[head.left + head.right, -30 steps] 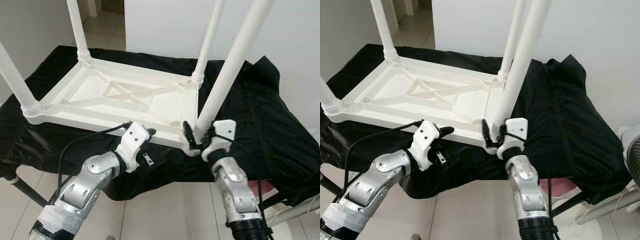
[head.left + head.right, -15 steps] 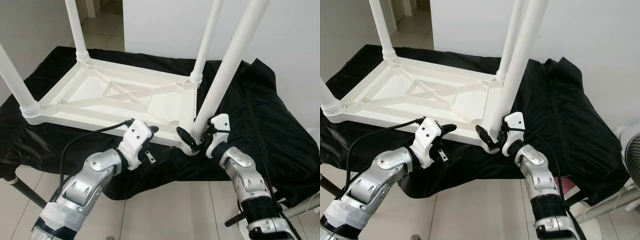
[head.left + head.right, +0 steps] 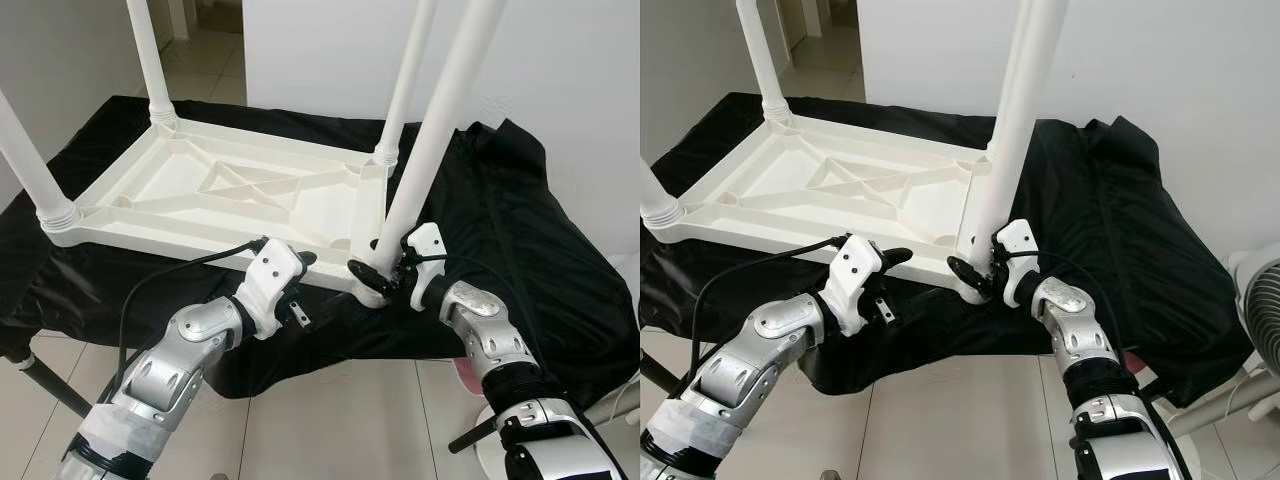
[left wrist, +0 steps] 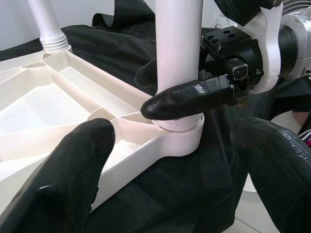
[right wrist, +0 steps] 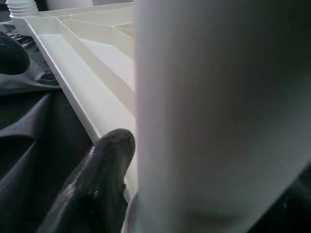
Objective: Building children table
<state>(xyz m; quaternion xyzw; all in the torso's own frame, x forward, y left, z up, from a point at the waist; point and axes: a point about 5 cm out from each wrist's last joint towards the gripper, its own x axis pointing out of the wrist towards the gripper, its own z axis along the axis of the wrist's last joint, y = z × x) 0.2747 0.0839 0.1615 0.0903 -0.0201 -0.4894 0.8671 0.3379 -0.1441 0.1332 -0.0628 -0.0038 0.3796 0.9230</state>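
Gripping the near-right leg (image 3: 432,140) at its socket, right gripper (image 3: 385,272) fingers closed around it. Upturned white children table (image 3: 230,195) lies on black cloth (image 3: 520,250). Left gripper (image 3: 300,285) hovers beside the near edge, fingers open.

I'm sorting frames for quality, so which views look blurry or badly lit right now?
Right wrist view: the table leg is a close, soft, out-of-focus blur. Left wrist view: the near fingers are blurred, the right hand sharp. Both eye views: evenly lit and sharp.
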